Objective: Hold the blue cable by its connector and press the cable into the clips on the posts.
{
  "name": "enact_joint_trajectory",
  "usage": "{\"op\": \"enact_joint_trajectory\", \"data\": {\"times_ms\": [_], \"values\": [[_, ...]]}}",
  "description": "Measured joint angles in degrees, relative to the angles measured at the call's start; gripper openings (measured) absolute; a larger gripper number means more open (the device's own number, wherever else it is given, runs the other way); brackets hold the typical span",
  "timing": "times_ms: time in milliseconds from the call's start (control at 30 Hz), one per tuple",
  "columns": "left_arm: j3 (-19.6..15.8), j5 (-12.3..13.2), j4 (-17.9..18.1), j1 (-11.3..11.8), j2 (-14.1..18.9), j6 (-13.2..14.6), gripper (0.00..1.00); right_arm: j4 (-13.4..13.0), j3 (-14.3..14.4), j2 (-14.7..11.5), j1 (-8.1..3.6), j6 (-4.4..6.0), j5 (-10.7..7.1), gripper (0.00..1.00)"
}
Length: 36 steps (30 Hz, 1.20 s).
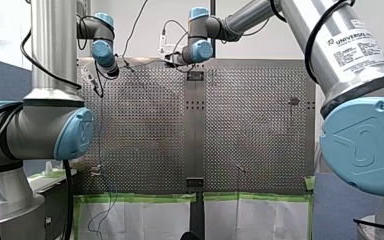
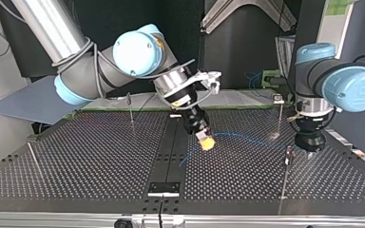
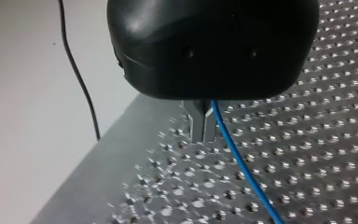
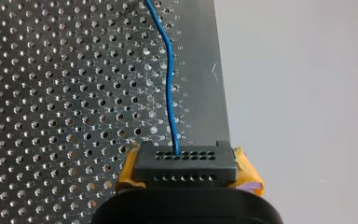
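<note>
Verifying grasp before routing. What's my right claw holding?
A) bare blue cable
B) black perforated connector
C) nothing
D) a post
B: in the right wrist view, the black rectangular connector with rows of holes sits between the right claw's yellow pads, the thin blue cable leaving it.

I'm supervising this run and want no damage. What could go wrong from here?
The thin blue cable leaves the connector clamped in my right end effector; hard pulling may strain that joint. My left end effector hangs close to a slender post and might knock it.
</note>
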Motion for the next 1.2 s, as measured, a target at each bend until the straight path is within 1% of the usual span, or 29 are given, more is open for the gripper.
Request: {"op": "enact_joint_trajectory", "data": {"times_ms": [167,267,433,567,733,900,1033,1200], "values": [[1.2,0.0,-0.2,0.3,-0.1,-0.2,0.00,-0.1,0.0,0.0,-0.33,-0.14,0.01,0.00],[1.5,-0.1,-0.5,0.3,-0.1,-0.2,0.00,0.0,0.0,0.1,-0.30,-0.41,-0.04,0.00],[1.5,-2.0,-2.4,-0.1,0.3,0.0,0.00,0.0,0.0,0.1,0.17,-1.02,-0.05,0.00],[1.4,-3.7,-3.8,-0.5,1.7,0.1,0.00,0.1,0.0,0.1,0.57,-1.33,-0.04,0.00],[1.4,-5.1,-4.4,-0.6,4.0,-0.3,0.00,0.1,0.0,0.0,1.07,-1.81,-0.03,0.00],[1.4,-5.9,-4.9,-0.9,4.7,-0.5,0.00,0.3,0.0,-0.6,1.30,-2.13,-0.02,0.00],[1.3,-6.3,-4.9,-1.0,4.7,-0.5,0.00,0.3,0.0,-1.4,1.12,-2.08,-0.02,0.00],[1.3,-6.3,-4.7,-1.3,4.6,-0.1,0.00,0.4,0.0,-1.5,0.65,-1.95,-0.02,0.00]]}}
